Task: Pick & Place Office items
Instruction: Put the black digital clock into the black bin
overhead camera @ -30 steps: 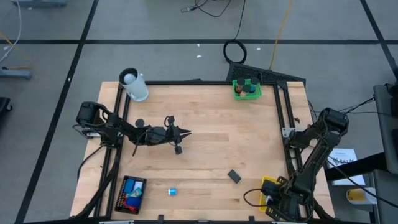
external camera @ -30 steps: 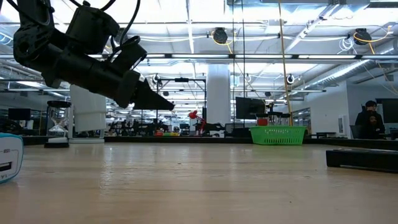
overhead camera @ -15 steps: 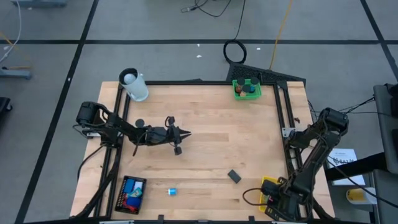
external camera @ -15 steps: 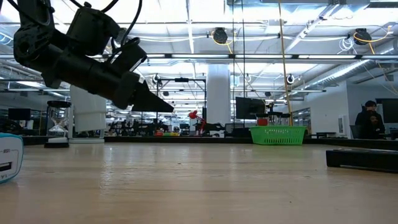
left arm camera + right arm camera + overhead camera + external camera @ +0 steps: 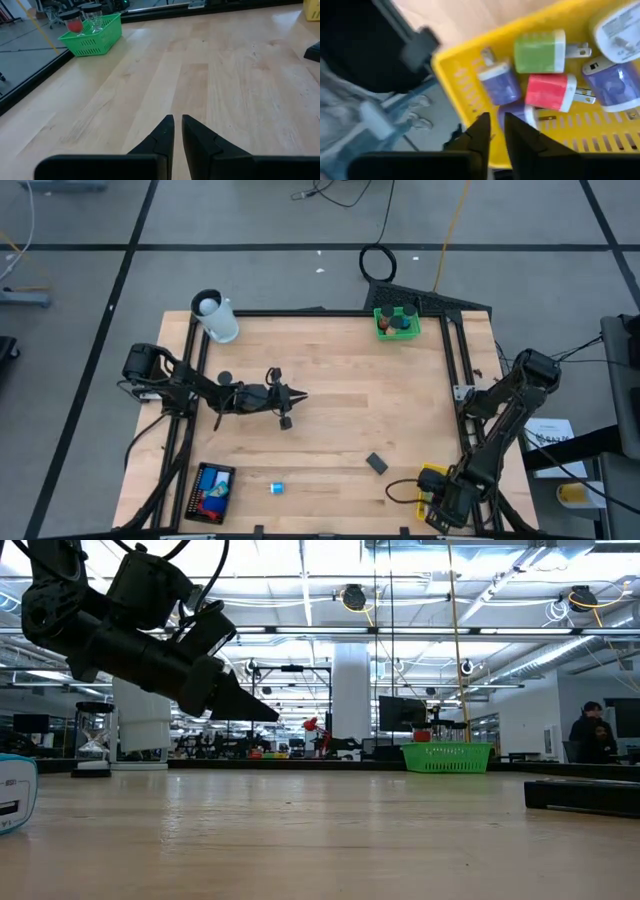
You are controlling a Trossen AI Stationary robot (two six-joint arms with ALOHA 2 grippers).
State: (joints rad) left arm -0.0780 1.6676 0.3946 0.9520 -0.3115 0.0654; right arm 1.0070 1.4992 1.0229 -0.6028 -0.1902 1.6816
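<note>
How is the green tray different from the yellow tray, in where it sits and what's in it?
The green tray sits at the table's far edge, toward the right; the yellow tray sits at the near right corner, under the right gripper. The green tray holds sand timers with dark round caps, one with red sand; the yellow tray holds small plug adapters, green, red and purple. Both are slotted baskets holding small pieces.

My left pincer (image 5: 262, 712) hangs above counter (image 5: 320, 835), tips together, empty. Green mesh tray (image 5: 447, 756) far beyond it; white-teal item (image 5: 15, 792) below, nearer the camera.
</note>
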